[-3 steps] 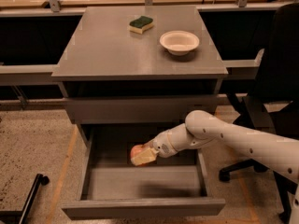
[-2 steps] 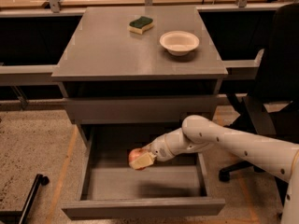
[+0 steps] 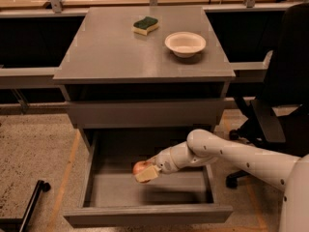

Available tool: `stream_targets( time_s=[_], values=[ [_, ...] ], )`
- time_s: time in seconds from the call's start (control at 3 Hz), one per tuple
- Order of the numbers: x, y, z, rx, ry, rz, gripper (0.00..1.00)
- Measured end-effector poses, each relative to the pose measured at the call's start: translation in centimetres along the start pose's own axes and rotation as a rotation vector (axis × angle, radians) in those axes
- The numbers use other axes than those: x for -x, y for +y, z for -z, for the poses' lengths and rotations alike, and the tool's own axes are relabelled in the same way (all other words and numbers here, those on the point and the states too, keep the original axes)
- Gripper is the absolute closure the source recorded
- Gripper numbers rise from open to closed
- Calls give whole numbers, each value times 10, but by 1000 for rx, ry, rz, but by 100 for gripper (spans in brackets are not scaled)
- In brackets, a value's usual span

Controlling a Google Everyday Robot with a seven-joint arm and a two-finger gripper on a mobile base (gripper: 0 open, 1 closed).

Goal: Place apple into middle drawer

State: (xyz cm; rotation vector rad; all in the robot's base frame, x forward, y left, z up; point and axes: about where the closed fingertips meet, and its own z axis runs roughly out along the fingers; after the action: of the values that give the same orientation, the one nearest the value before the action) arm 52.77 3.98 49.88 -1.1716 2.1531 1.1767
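Observation:
The middle drawer is pulled open below the grey cabinet top, and its flat floor shows. My white arm reaches in from the right. My gripper is over the left-middle of the drawer, a little above the floor. It is shut on the red-orange apple, which shows at the gripper's left tip. A dark shadow lies on the drawer floor under them.
A green-and-yellow sponge and a white bowl sit on the cabinet top. A closed drawer front is above the open one. A black office chair stands at the right. A black wheeled leg is at the lower left.
My gripper has moved slightly down and to the left with the apple, lower into the open drawer. The sponge and bowl have not moved.

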Motion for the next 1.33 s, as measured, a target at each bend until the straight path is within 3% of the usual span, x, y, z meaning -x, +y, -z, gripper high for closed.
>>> stream_targets(
  time_s=[0.33,0.67,1.33],
  values=[
    [-26,-18,-11,19,-41,-36,100],
    [-30,-19,-15,26,-42,-42,100],
    [-44,-28,-31,-30,15,-8,100]
  ],
)
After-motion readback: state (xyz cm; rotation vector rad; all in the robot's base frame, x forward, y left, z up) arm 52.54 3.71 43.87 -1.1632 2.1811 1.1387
